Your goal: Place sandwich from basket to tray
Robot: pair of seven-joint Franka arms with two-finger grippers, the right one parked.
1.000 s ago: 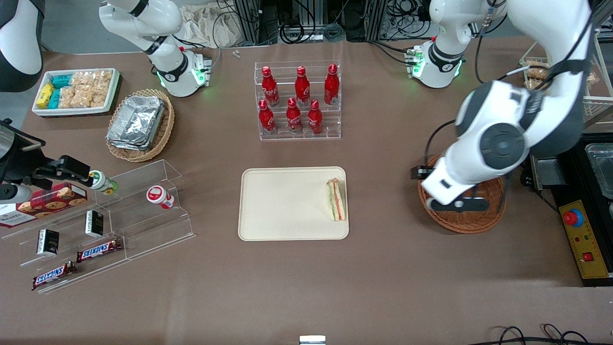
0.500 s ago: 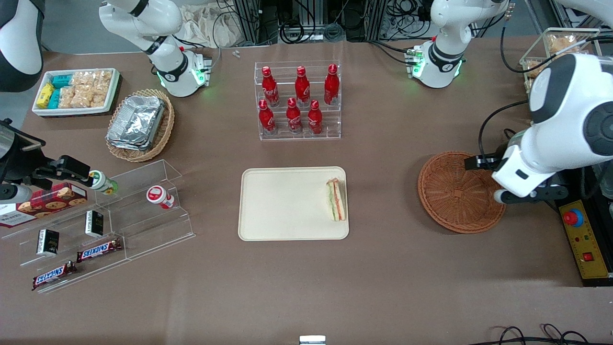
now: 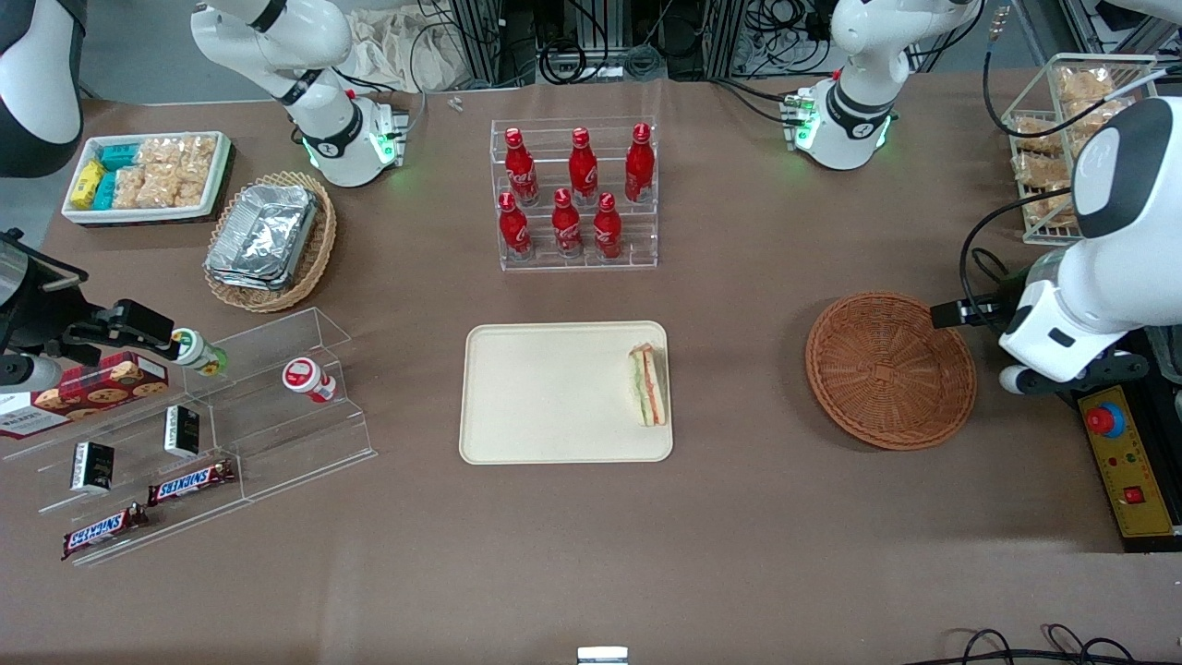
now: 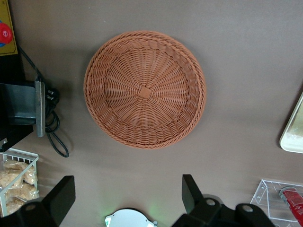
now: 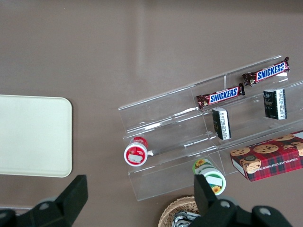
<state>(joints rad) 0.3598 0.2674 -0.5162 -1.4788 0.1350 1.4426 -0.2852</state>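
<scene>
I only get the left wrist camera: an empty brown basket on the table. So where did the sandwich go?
Observer: The sandwich lies on the tray, near the tray's edge closest to the basket.
Operator: Is anything else on that tray?
Observer: No, only the sandwich.
Operator: And where is the claw?
Observer: The gripper is open and holds nothing; it hangs above the table beside the basket, toward the working arm's end.
</scene>
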